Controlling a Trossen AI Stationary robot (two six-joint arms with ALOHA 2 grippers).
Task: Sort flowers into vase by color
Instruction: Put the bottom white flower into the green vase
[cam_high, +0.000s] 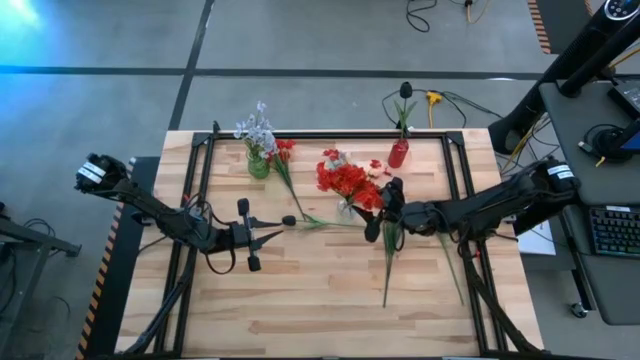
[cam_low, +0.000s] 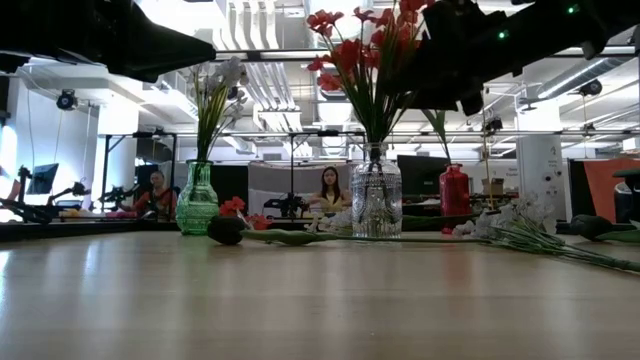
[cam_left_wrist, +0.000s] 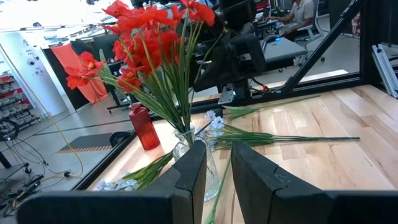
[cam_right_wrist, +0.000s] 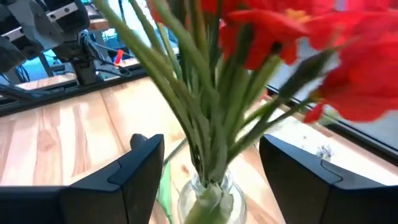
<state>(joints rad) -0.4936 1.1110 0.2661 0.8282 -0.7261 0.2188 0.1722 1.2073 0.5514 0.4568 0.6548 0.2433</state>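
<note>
While right gripper (cam_right_wrist: 205, 168), jaws open, is being held around red flowers (cam_high: 345, 180) above clear vase (cam_low: 376, 200), tipping is being risked; left gripper (cam_high: 262, 222) part-open nearby.

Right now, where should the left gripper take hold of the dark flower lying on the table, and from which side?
Best take the dark flower by its thin stem just behind the blossom, from above, jaws across the stem. It lies flat, running from the blossom toward the clear vase; the blossom is bulky. The part-open left gripper is well above the table.
</note>
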